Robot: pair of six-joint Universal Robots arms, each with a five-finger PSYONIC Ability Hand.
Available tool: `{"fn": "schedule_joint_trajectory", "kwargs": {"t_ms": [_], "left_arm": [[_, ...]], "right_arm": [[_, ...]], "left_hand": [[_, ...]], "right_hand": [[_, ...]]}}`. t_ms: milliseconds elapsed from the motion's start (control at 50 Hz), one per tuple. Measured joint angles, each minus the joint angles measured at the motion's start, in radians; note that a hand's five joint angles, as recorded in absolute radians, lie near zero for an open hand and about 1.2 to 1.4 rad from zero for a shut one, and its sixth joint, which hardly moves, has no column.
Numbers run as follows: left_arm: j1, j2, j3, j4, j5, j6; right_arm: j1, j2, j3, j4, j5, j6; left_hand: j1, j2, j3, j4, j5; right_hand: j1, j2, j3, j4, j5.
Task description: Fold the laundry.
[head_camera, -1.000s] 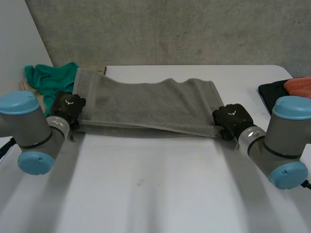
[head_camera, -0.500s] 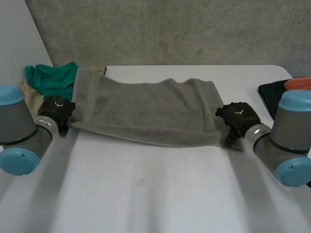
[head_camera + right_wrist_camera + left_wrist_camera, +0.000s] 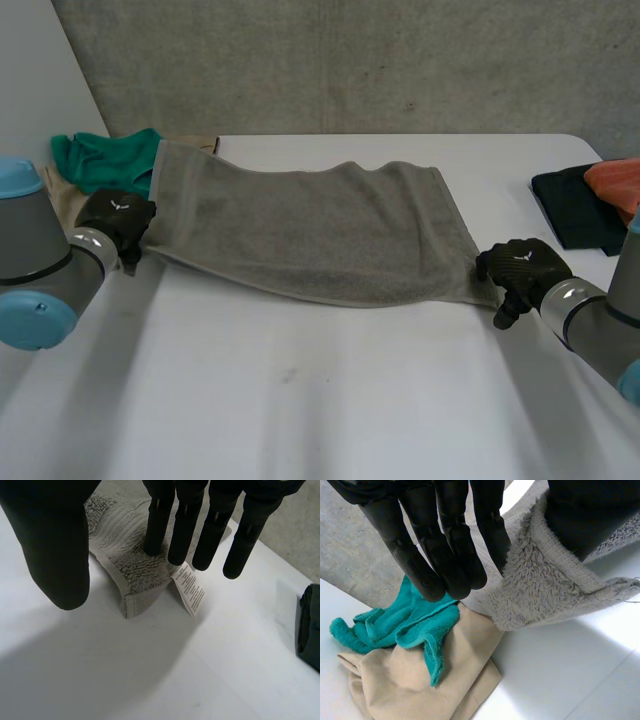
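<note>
Left hand (image 3: pixel 440 540): fingers closed on the towel. The near-left corner of the grey terry towel (image 3: pixel 320 235) is pinched between the thumb (image 3: pixel 585 510) and the fingers. Right hand (image 3: pixel 184 525): relaxed and spread. Its fingertips (image 3: pixel 152 545) are down on the towel's near-right corner and its thumb (image 3: pixel 50 540) is held apart over bare tabletop, so it holds nothing. A white care label (image 3: pixel 190 592) sticks out from under that corner. The towel lies spread lengthwise across the far half of the white table (image 3: pixel 300 400), with one hand at each near corner. Judgement: this is the lay-out step before the first fold. To do it well, open the left hand so the raised corner drops flat instead of being dragged. The right fingertips should pin their corner meanwhile, and the label should be tucked under before folding. The near edge bows slightly and wants straightening. Pose: both hands are low at table level, palms toward the towel. The left arm (image 3: pixel 40 260) and right arm (image 3: pixel 600 320) are splayed wide to either side. Just past the left hand lies a crumpled teal terry cloth (image 3: pixel 395 625) on a beige folded cloth (image 3: pixel 420 685), close to the towel's left end. A black folded cloth (image 3: pixel 575 205) and an orange cloth (image 3: pixel 615 178) sit well apart, beyond the right hand.
</note>
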Motion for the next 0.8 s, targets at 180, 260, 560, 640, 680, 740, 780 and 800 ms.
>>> {"fn": "schedule_joint_trajectory", "kwargs": {"t_ms": [180,260,560,640,680,740,780,800], "left_arm": [[0.006,0.001,0.001,0.000,0.002,-0.002],[0.009,0.000,0.003,0.000,0.003,-0.002],[0.010,-0.009,0.024,-0.009,0.001,-0.003],[0.010,-0.007,0.023,-0.016,0.000,-0.001],[0.010,-0.003,0.021,-0.022,-0.001,0.000],[0.008,0.017,0.009,-0.047,-0.004,0.007],[0.007,0.037,-0.004,-0.075,-0.006,0.018],[0.007,0.042,-0.007,-0.082,-0.007,0.021]], "right_arm": [[0.026,0.083,-0.059,-0.088,0.000,-0.014],[0.042,0.123,-0.102,-0.102,0.003,-0.017],[0.094,0.243,-0.264,-0.123,0.057,-0.028],[0.101,0.251,-0.287,-0.127,0.069,-0.031],[0.102,0.248,-0.291,-0.126,0.073,-0.032],[0.099,0.223,-0.284,-0.111,0.077,-0.036],[0.093,0.189,-0.269,-0.086,0.078,-0.049],[0.091,0.184,-0.266,-0.080,0.078,-0.052]], "left_hand": [[0.000,0.000,0.000,0.000,0.000],[0.000,0.000,0.000,0.000,0.000],[0.000,0.000,0.000,0.001,0.000],[0.000,0.000,0.000,0.002,0.000],[0.000,0.000,0.000,0.003,0.000],[0.000,0.000,0.002,0.003,0.000],[0.000,0.000,0.002,0.003,0.000],[0.000,0.000,0.002,0.003,0.000]], "right_hand": [[0.000,-0.005,-0.007,-0.005,-0.013],[0.003,-0.002,-0.004,-0.002,0.006],[0.406,0.409,0.402,0.390,0.401],[0.531,0.568,0.570,0.579,0.569],[0.531,0.568,0.572,0.583,0.569],[0.531,0.568,0.572,0.584,0.569],[0.531,0.568,0.572,0.585,0.570],[0.531,0.568,0.572,0.585,0.569]]}}
